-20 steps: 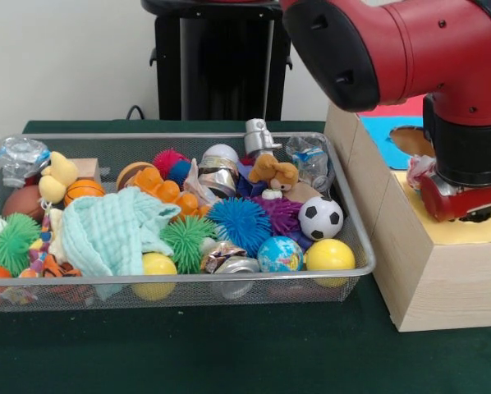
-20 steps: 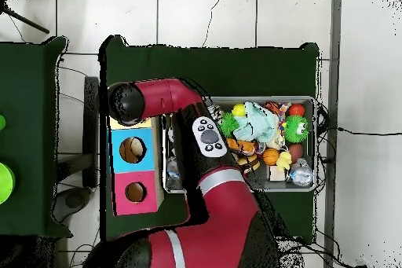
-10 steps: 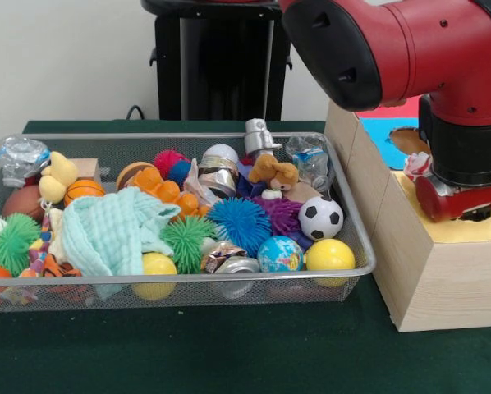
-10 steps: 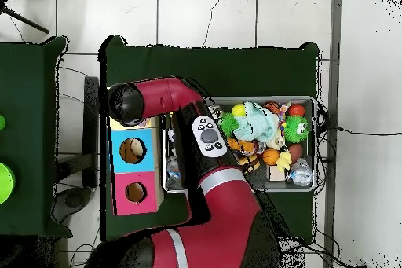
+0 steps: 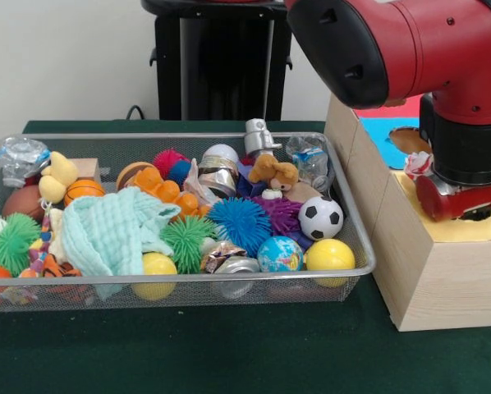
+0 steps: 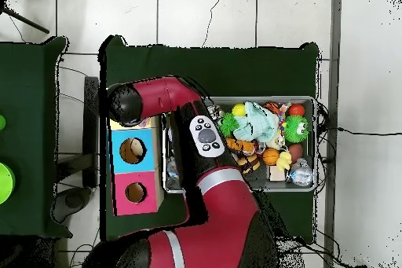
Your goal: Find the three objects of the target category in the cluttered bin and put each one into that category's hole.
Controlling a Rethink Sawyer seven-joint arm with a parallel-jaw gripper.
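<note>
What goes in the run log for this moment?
hand: over yellow section of wooden box | grip: unclear | wire mesh bin: full

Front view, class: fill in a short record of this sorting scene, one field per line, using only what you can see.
container: wire mesh bin on a green cloth
contents: mixed toys, among them a soccer ball, a yellow ball, a blue spiky ball and a light green cloth
sorting box: wooden box beside the bin, with yellow, blue and red top sections
arm: over the yellow section
end effector: hidden under the arm's wrist, state cannot be told
</note>
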